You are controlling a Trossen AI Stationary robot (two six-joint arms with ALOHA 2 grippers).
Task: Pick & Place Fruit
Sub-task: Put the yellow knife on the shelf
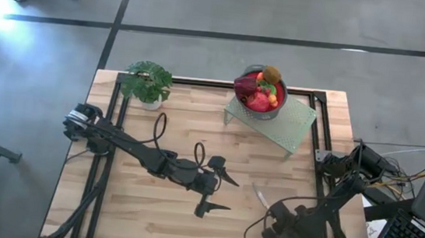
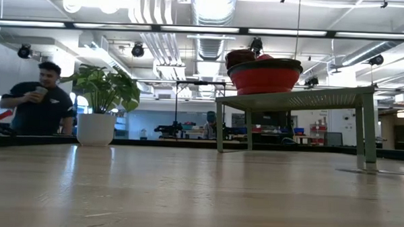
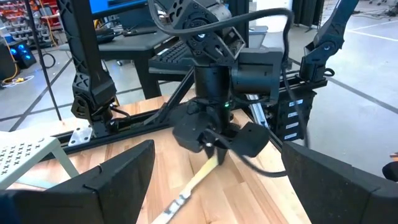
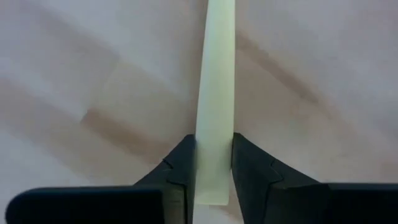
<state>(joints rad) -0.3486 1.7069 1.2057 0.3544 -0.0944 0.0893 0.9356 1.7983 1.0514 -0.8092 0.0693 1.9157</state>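
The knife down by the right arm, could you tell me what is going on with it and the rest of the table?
The right gripper is shut on the pale handle of the knife, low against the table. The left gripper hangs open mid-table, facing it. The fruit sits piled in the red bowl on the green stand, beside the potted plant.

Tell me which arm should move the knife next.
Right. Its gripper is already shut on the knife handle near the table's front right. The left gripper is open and empty mid-table.
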